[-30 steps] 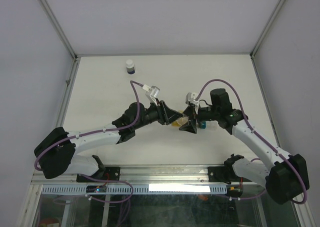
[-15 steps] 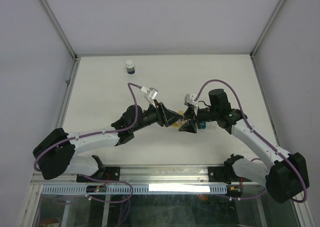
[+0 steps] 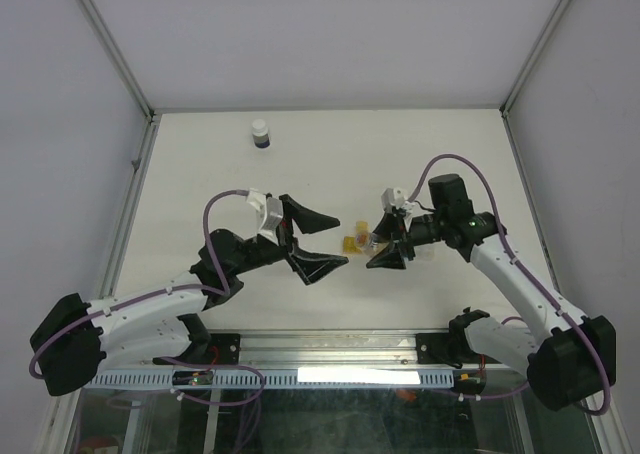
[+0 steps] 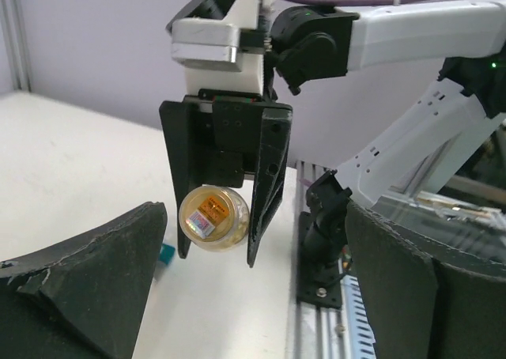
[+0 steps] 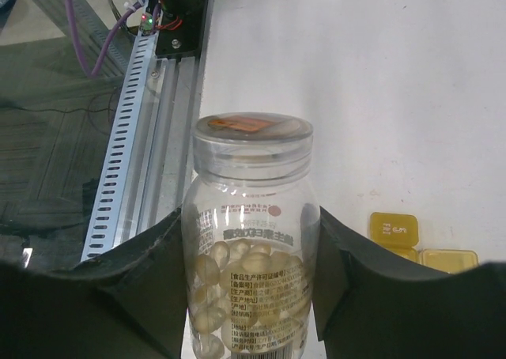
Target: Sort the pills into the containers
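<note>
**A:** Left gripper [image 3: 341, 242] has backed off since a second ago. It was nose to nose with the right gripper [image 3: 373, 250] at the bottle; now its arm has swung back to its own side.

**B:** Pills?

**A:** The pills [image 5: 237, 273] are pale yellow softgels, all inside a clear bottle [image 5: 250, 240]. The lid [image 5: 251, 130] is on and has an orange label on top.

**B:** Who's got the bottle?

**A:** Right gripper, one finger clamped on each side of the body. From the left wrist view the bottle hangs clear of the table [image 3: 200, 174], lid end facing the left arm.

**B:** Left jaws?

**A:** Spread wide, nothing between them.

**B:** Containers?

**A:** The yellow container [image 5: 394, 226] is flat on the table just beside the bottle, with a second yellow square touching its corner. From above it sits between the two grippers. The teal container [image 4: 166, 254] is only a sliver, on the table below the bottle. I can't make out the clear ones.

**B:** Anything else on the table?

**A:** A white bottle [image 3: 260, 133] with a dark band stands upright near the far edge, well apart from both arms.
</note>
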Action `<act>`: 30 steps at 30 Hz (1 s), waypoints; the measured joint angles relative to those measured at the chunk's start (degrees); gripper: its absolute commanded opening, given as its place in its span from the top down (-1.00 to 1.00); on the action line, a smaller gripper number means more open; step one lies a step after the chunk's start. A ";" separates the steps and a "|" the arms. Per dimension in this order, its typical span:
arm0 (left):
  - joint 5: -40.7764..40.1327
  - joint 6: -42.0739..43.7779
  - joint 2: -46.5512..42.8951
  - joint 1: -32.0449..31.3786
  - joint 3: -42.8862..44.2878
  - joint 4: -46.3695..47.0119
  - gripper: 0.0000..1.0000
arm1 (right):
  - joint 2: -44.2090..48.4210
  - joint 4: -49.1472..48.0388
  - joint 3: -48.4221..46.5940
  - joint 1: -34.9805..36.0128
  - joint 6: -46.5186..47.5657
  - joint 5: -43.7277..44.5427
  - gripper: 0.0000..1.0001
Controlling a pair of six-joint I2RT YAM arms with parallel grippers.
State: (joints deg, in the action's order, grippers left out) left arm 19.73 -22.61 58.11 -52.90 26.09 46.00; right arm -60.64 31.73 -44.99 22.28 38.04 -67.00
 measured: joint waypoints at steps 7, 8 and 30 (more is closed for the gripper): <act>6.71 11.76 -2.08 0.00 0.02 1.64 -0.98 | 4.90 2.56 0.00 -4.98 2.19 -4.11 1.00; 7.56 12.83 -1.86 0.00 0.02 1.73 -0.98 | 5.53 2.71 0.00 -5.42 2.64 -4.42 1.00; 15.54 31.69 10.99 0.00 0.33 2.49 -0.57 | 2.25 12.35 0.35 -6.56 23.89 -3.39 1.00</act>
State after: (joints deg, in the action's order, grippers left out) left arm 35.27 9.08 69.10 -52.90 26.41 48.49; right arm -58.39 44.07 -44.64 15.73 61.93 -70.39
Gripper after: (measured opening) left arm 0.825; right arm 0.544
